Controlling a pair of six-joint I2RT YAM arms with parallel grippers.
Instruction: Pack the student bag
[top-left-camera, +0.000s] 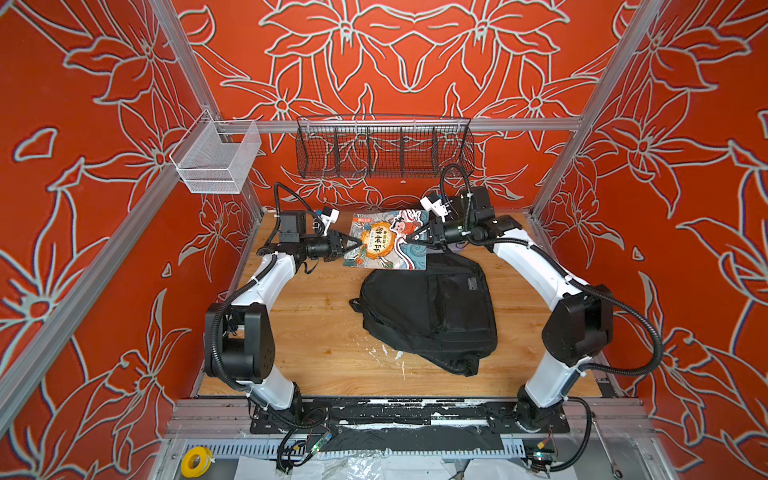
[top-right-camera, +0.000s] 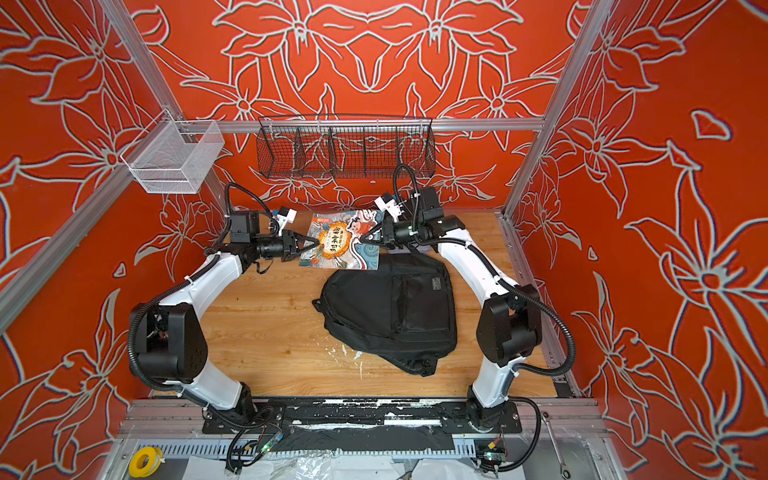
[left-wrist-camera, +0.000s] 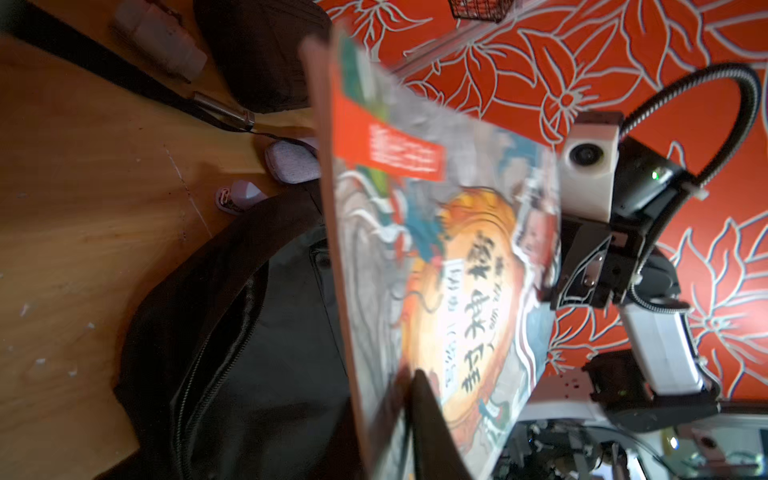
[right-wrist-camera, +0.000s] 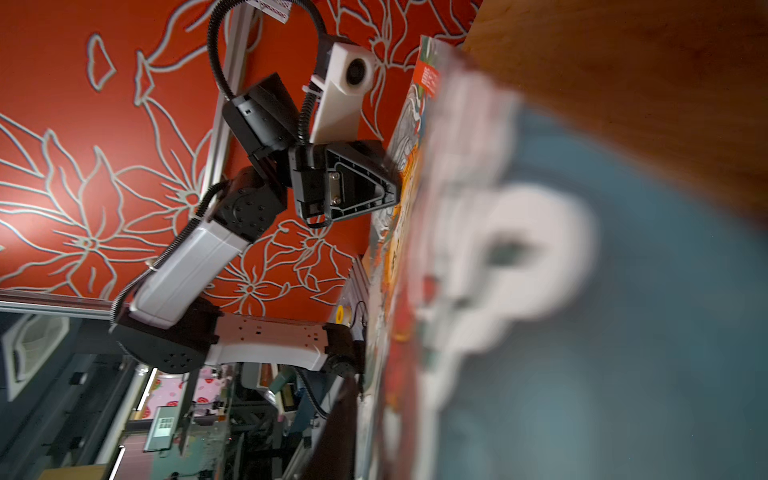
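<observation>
Item 1: picture book (top-left-camera: 376, 232), 1 copy, held clear of the worktop (top-left-camera: 311, 332) at its 12 o'clock end, cover up and tilted. The cover title 封神榜 is in bold black characters on an orange medallion. A smaller line beside it and the white print on a red corner banner are too small to read. The left end effector (top-left-camera: 356, 245) is clenched on the book's 9 o'clock edge. The right end effector (top-left-camera: 409, 239) meets the 3 o'clock edge, but whether it grips or has let go cannot be told. The likely reason for the 2-sided hold is that a thin, floppy book needs support at both edges while it is lined up for the bag. Item 2: student bag (top-left-camera: 428, 311), black fabric, lying flat and front-up from worktop centre toward 3 o'clock. Its 12 o'clock edge sits below the book's lower corner, close enough for a short transfer. The label patch (top-left-camera: 471, 284) on the front has illegible lettering. Whether the main zip (left-wrist-camera: 199, 374) is open cannot be told. Packing is judged to be at an early stage.
</observation>
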